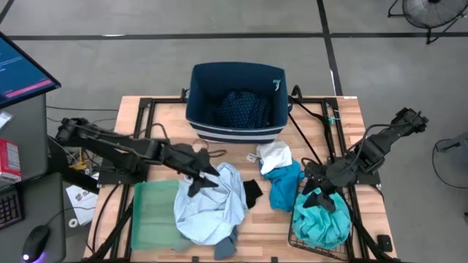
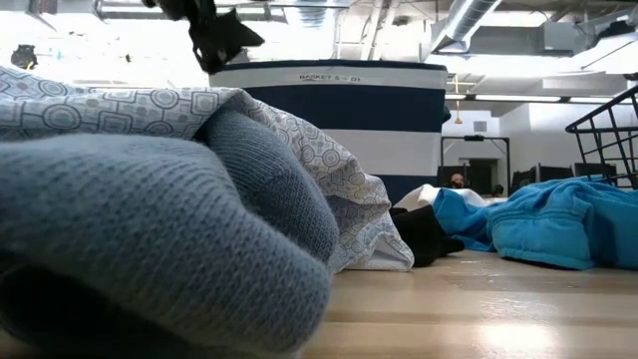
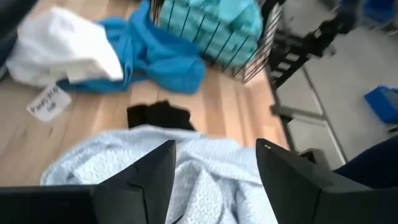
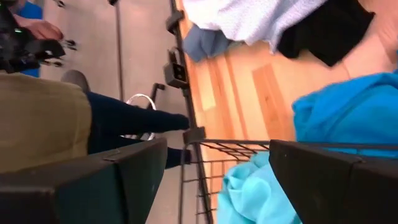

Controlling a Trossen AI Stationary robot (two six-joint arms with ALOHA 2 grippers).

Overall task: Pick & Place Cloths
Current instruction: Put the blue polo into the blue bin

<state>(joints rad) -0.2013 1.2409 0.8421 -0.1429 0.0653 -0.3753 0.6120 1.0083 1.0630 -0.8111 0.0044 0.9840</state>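
The left gripper [image 1: 199,177] hangs over the pale shirt [image 1: 212,208] near the table's front edge, fingers [image 3: 146,177] half open with nothing between them, apparently lined up to come down on the crumpled fabric. The right gripper [image 1: 322,197] hovers above the wire basket [image 1: 300,241] at the front right corner, jaws apart too, right over the turquoise cloth [image 1: 322,223] heaped inside. The navy dotted cloth [image 1: 245,109] already sits in the bin [image 1: 201,98] at the back edge, likely the drop point. Bright blue [image 1: 284,184], white [image 1: 276,155] and small black [image 1: 251,192] cloths lie mid-table; the grey-blue one [image 1: 227,247] pokes out at the front edge.
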